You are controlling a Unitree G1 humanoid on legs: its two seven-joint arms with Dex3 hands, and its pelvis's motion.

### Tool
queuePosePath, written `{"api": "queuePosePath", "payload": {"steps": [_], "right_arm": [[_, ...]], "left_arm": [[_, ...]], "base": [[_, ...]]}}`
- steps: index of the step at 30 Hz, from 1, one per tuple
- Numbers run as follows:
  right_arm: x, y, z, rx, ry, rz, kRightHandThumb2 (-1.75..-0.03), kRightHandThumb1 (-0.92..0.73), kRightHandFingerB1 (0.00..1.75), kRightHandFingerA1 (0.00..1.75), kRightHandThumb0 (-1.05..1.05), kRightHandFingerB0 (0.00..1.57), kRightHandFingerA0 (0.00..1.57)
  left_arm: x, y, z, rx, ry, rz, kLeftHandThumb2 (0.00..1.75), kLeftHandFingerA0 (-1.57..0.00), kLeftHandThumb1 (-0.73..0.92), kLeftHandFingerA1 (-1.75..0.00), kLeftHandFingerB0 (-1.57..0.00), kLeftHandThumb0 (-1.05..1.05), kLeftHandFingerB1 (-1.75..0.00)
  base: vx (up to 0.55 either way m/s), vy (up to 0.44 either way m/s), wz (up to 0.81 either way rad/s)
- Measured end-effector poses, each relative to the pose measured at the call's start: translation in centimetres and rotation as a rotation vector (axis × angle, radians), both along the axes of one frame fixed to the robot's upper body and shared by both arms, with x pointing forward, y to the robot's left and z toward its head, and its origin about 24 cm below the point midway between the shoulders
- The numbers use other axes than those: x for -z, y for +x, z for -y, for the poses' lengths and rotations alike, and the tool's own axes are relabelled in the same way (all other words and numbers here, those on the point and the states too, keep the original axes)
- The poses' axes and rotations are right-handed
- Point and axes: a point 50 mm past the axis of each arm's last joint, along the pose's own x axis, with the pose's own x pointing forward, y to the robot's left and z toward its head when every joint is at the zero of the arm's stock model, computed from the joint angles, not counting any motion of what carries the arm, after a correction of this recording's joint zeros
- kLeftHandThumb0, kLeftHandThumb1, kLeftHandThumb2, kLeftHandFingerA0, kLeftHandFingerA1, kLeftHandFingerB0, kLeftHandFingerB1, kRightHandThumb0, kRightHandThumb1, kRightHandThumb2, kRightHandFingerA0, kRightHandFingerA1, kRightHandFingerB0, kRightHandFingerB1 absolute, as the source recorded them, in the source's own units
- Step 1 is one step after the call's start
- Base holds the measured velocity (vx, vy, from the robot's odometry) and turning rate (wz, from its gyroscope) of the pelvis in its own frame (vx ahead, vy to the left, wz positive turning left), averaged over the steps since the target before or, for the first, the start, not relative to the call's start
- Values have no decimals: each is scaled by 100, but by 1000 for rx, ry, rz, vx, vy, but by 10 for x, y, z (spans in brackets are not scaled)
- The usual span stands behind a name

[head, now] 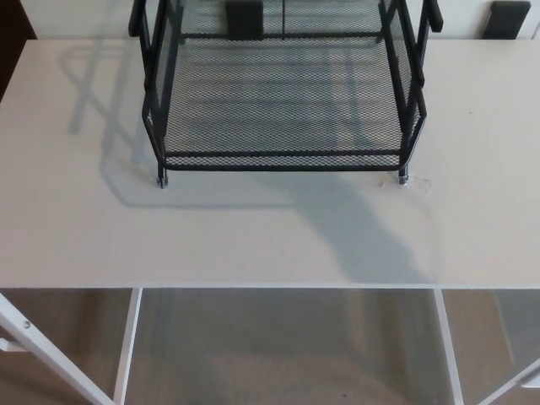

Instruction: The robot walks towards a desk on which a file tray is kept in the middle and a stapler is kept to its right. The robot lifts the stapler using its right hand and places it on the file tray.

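The stapler does not show in this view, so its position and long axis cannot be told. The file tray [283, 160] stands mid-desk, toward the far edge, mesh floor bare. Neither hand shows above the desk [253, 240]; finger state and the nearer hand cannot be told.

The file tray [283, 159] stands on the worktop [253, 240], midway across and toward the far edge, its open front facing the near edge. Its front feet [161, 180] rest on the worktop, one under each front corner. Below the near edge lies the floor [287, 354], with the desk's legs [51, 359] at either side.
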Motion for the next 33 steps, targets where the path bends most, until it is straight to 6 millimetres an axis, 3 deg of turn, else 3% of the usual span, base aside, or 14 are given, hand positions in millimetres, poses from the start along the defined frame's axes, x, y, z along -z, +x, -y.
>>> {"api": "queuePosePath", "payload": {"steps": [7,8,10,11,13,15,17,18,19,20,27,28,29,33], "right_arm": [[17,14,-42,-106,-16,-143,-74,-65,153,175,-22,70,84],[22,17,-49,-117,-26,-178,-74,-64,135,170,-18,74,105],[32,23,-63,-133,-49,-244,-83,-62,145,175,-20,70,82],[36,26,-69,-138,-60,-272,-65,-65,82,167,-26,86,85],[44,30,-79,-146,-80,-324,-61,-65,104,171,-27,81,87],[53,36,-91,-145,-106,-388,-74,-64,135,172,-20,74,101],[61,42,-99,-134,-130,-444,-80,-66,155,173,-20,69,79],[65,44,-102,-129,-139,-469,-85,-66,155,173,-18,70,79],[69,47,-106,-126,-142,-504,-85,-66,155,173,-18,70,79],[74,51,-110,-125,-138,-543,-84,-65,156,174,-19,69,78],[100,64,-125,-94,-126,-740,-66,-78,143,169,-23,61,73],[105,66,-127,-87,-130,-767,-96,-59,112,131,-34,75,104],[113,68,-129,-73,-139,-808,-64,-72,142,169,-24,65,83],[135,71,-135,-25,-207,-880,-59,-67,90,167,-30,74,74]], "left_arm": [[0,0,0,1,-1,3,72,-30,92,-58,-1,-87,-38],[0,0,0,1,-2,3,73,-32,92,-58,-2,-86,-37],[1,1,1,1,-2,4,74,-31,92,-57,-3,-85,-38],[1,1,1,2,-2,4,116,-31,74,-63,-3,-86,-46],[1,2,1,7,-3,2,115,-31,74,-63,-3,-85,-47],[1,3,1,13,-3,0,74,-30,91,-59,-1,-87,-40],[1,4,2,16,-4,3,74,-31,92,-60,-1,-86,-40],[1,4,2,19,-4,5,115,-31,74,-63,-2,-84,-42],[1,5,2,22,-4,7,115,-31,74,-63,-2,-84,-42],[1,6,2,25,-4,9,73,-33,92,-59,-1,-86,-37],[2,11,4,39,-6,17,74,-32,92,-59,-2,-89,-39],[2,12,4,41,-7,17,116,-32,73,-63,-3,-87,-43],[2,12,5,44,-7,14,74,-34,92,-59,-2,-89,-39],[4,12,6,43,-13,15,73,-30,92,-58,-2,-84,-37]], "base": [[0,0,0],[0,0,0],[0,0,0],[0,0,0],[0,0,0],[0,0,0],[0,0,0],[0,0,0],[0,0,0],[0,0,0],[0,0,0],[0,0,0],[0,0,0],[0,0,0]]}}
